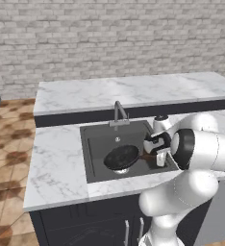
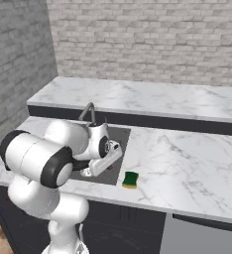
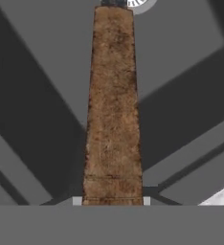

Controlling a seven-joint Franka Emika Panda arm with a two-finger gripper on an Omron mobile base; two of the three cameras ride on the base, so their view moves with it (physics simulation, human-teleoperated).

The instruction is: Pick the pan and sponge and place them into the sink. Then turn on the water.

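The black pan [image 1: 120, 157] sits low inside the dark-grey sink [image 1: 91, 144], over the drain. Its brown wooden handle [image 3: 113, 110] points right, and my gripper [image 1: 158, 157] is shut on the handle's end. In the hand view the handle runs up from between my fingertips toward the silver drain [image 3: 141, 4]. Whether the pan touches the basin floor I cannot tell. The yellow sponge with the green top [image 2: 131, 179] lies on the counter just right of the sink [image 2: 117, 167], near the front edge. My gripper [image 2: 87, 172] reaches down into the basin.
The grey curved faucet [image 1: 118, 113] stands at the sink's back rim, with no stream showing. A white marble counter [image 2: 187, 163] stretches right of the basin, and a second raised counter [image 1: 133, 91] runs behind it below a brick wall.
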